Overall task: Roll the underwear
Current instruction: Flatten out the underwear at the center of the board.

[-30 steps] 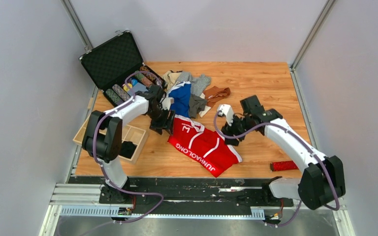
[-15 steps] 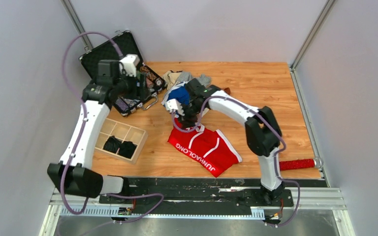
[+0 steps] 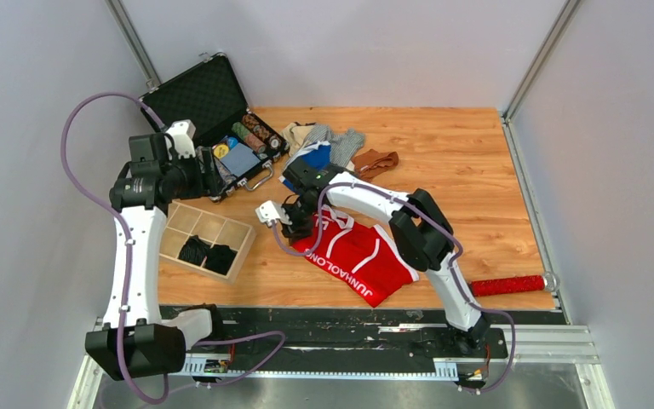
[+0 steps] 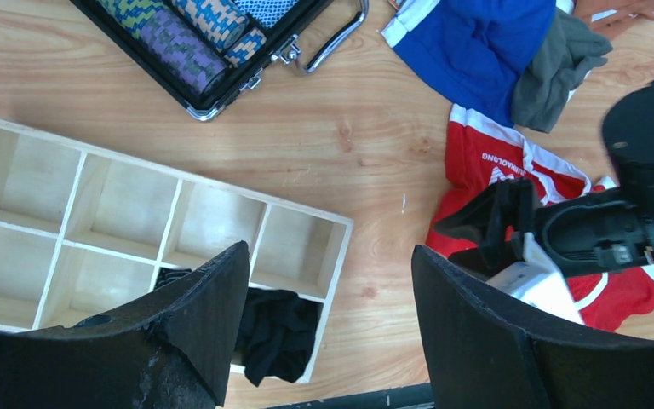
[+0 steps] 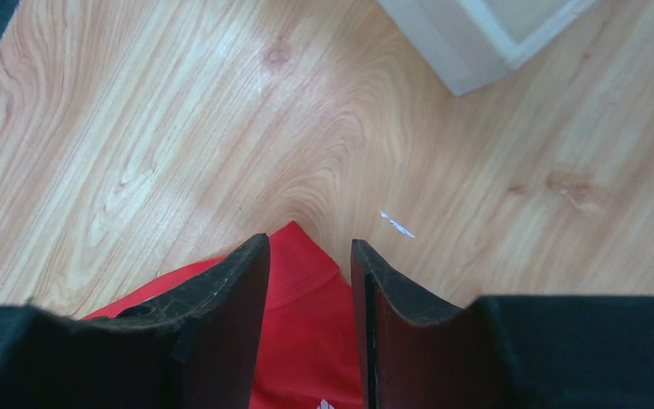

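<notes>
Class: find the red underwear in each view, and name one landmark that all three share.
Top external: red underwear at table centre.
Left wrist: red underwear on the right side.
Right wrist: red underwear at bottom centre.
Shared landmark: wooden divider box.

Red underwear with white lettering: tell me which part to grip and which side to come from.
Grip the pointed corner of the red cloth underwear with white lettering, at the end nearest the compartmented wooden box. Come down from above on that side. The garment lies flat, so only an edge offers a pinch, and this corner tapers narrow enough to fit between the open fingers of the right end effector.
</notes>
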Controlling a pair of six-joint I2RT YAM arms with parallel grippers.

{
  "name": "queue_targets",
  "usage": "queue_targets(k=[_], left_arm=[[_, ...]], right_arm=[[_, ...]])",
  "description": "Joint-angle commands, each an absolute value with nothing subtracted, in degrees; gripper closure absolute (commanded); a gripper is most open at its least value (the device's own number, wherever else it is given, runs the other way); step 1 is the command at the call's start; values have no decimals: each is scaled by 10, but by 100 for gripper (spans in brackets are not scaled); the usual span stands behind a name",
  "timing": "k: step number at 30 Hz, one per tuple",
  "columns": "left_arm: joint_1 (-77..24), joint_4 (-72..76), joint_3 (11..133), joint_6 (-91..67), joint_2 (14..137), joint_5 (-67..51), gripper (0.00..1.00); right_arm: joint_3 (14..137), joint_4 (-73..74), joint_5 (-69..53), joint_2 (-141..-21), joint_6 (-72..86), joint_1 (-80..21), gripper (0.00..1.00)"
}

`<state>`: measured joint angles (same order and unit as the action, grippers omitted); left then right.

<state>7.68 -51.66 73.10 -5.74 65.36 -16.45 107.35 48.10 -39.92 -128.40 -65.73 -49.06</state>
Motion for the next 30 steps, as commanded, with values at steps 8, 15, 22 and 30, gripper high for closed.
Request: queue_targets(k=[8, 15, 22, 30], left_arm=[[88, -512, 724, -67, 613, -189, 23], [89, -500, 707, -76, 606, -201, 23], [90, -489, 701, -79, 609, -204, 24], [90, -454, 714, -35, 617, -205, 24]], right_arm=[[1045, 499, -332, -1331, -768, -496, 56], [1063, 551, -307, -1368, -802, -501, 71], [1158, 627, -307, -1410, -754, -500, 100], [1170, 480, -344, -1238, -494, -465, 100]])
